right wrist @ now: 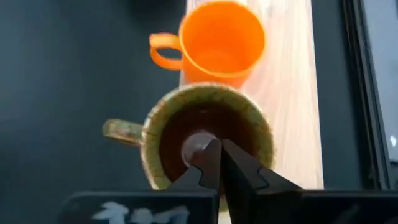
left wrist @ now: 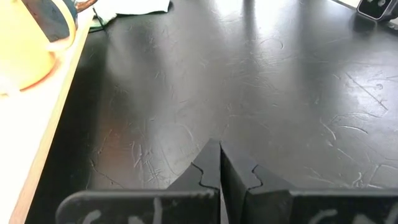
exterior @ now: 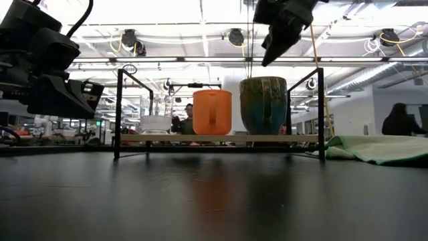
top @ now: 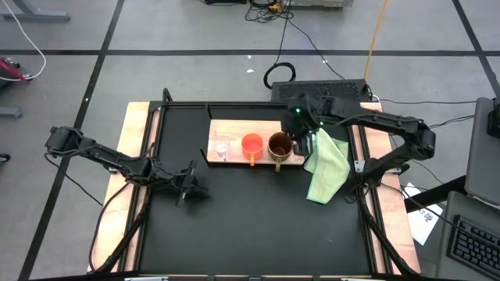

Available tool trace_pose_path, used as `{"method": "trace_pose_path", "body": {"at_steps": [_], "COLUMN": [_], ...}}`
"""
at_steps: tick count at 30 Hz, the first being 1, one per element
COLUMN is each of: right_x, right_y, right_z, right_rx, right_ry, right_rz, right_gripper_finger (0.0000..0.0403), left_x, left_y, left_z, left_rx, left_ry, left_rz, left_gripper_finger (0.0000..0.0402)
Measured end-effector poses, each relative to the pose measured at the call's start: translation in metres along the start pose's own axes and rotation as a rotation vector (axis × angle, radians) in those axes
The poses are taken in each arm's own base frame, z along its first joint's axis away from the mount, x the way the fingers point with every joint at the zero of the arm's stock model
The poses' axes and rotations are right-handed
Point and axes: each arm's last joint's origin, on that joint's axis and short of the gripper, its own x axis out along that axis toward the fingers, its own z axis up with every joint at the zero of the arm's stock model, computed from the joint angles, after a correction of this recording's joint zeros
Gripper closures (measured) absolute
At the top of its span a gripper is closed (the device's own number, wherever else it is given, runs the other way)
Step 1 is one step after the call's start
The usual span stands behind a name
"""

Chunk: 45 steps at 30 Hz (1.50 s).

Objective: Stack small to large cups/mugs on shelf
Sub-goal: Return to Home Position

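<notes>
Closed right fingers [right wrist: 205,167] hover over brown mug [right wrist: 174,134] at shelf [right wrist: 292,106] end; left fingers [left wrist: 208,169] closed.

Right gripper [exterior: 267,60] above brown mug [top: 280,145], open gap between them. Orange cup [top: 251,145] close beside mug, cloth [top: 326,168] crowds your other side. Table [top: 258,226] front wide open; left gripper [top: 186,190] sits far left.

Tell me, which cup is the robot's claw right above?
The big brown mug at the row's end. The right gripper hangs over its mouth, not over the orange cup or clear cup.
</notes>
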Motion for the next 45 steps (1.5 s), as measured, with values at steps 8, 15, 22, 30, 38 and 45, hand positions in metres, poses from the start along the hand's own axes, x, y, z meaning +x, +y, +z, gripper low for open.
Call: {"method": "trace_pose_path", "body": {"at_steps": [8,15,22,30,38,45], "right_x": [-0.025,-0.049,-0.049,-0.046,-0.040,-0.031], "right_y": [0.022,0.039,0.056,0.074,0.085,0.089], "right_z": [-0.027,-0.067,-0.111,-0.151,-0.182,-0.196], "right_rx": [-0.009,0.044,0.072,0.144,0.176,0.157], "right_ry": [-0.126,-0.291,-0.401,-0.548,-0.667,-0.728], "right_rz": [-0.024,-0.064,-0.070,-0.031,0.000,0.004], "right_gripper_finger": [0.0403,0.0403,0.0403,0.0403,0.0403,0.0403], "left_x": [-0.001,-0.007,-0.018,-0.031,-0.041,-0.049], "left_y": [0.002,0.003,0.003,0.003,0.004,0.005], "left_z": [0.003,0.010,0.011,0.015,0.016,0.019], "left_rx": [0.046,0.055,0.046,0.022,0.005,0.003], "left_ry": [-0.019,-0.082,-0.093,-0.156,-0.193,-0.248], "left_rz": [0.065,0.077,0.119,0.135,0.160,0.200], "left_gripper_finger": [0.0401,0.0401,0.0401,0.0401,0.0401,0.0401]}}
